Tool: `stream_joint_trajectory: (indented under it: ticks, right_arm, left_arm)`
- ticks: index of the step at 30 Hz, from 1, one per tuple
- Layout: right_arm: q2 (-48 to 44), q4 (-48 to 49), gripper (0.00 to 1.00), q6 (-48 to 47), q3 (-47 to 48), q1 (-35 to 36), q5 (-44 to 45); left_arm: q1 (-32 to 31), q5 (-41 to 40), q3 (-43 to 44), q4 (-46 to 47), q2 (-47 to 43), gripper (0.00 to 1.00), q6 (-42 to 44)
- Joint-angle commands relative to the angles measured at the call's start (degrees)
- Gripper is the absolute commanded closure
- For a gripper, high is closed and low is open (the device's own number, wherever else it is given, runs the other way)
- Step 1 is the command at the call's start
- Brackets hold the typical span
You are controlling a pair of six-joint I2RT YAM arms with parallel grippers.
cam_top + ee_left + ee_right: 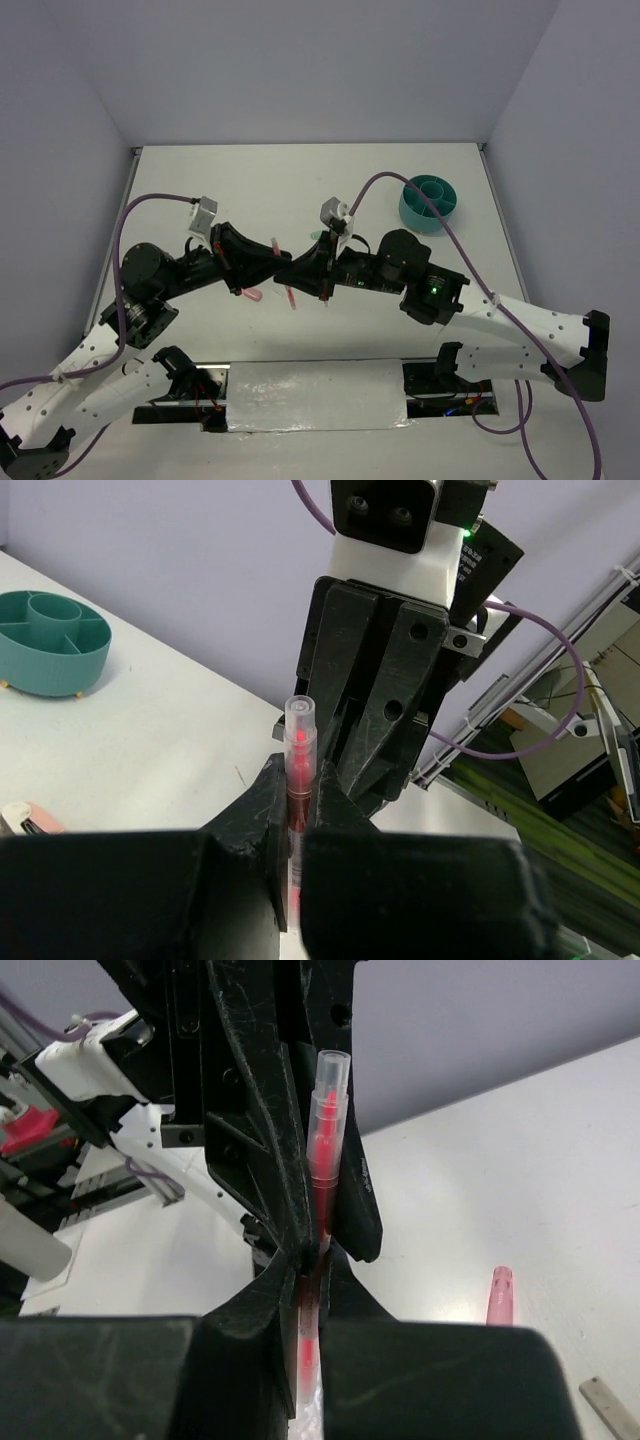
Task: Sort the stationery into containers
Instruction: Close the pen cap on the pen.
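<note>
A thin pink pen with a clear cap [299, 742] is held off the table between both grippers at mid-table. My left gripper [298, 792] is shut on its shaft. My right gripper [312, 1282] is shut on the same pen [325, 1150], facing the left one fingertip to fingertip. In the top view the two grippers [300, 268] [318, 272] meet above the table, with the pen [326, 287] hanging between them. The round teal organiser cup [430, 203] stands at the far right and also shows in the left wrist view [50, 640].
A pink capsule [500, 1298] and the end of a grey-tan block [612, 1406] lie on the table beside the right gripper. Two small pink items [252, 295] [291, 298] lie under the arms. The table's front edge has a white strip [315, 395].
</note>
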Motion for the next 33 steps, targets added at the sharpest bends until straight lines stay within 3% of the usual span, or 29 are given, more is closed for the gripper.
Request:
stream_joint_trajectory:
  ticks: [1, 4, 8, 9, 21, 33]
  right_arm:
    - [-0.16, 5.21, 1.00, -0.06, 2.16, 0.62, -3.72]
    - [-1.39, 6.35, 1.00, 0.73, 0.75, 0.53, -3.10]
    - [-2.27, 6.44, 1.00, 1.44, -0.13, 0.18, -2.05]
    - [-2.36, 6.27, 1.00, 1.53, -0.05, 0.18, -1.52]
    - [-0.34, 2.40, 1.00, 1.35, 1.36, 0.00, -1.17]
    - [-1.13, 1.52, 1.00, 1.61, 1.36, 0.00, 0.77]
  left_arm:
    - [-0.02, -0.36, 1.81, -0.48, 0.81, 1.00, 0.45]
    - [-0.02, -0.45, 2.43, -0.39, 0.98, 0.95, 0.45]
    - [-0.02, -0.63, 2.34, 0.49, 0.46, 0.11, 0.27]
    - [-0.02, -0.54, 2.51, 0.40, 0.46, 0.09, 0.62]
    - [-0.02, -6.43, 10.50, -6.89, 1.51, 0.09, 6.43]
    - [-0.02, -5.55, 9.81, -5.75, 2.48, 0.38, 6.78]
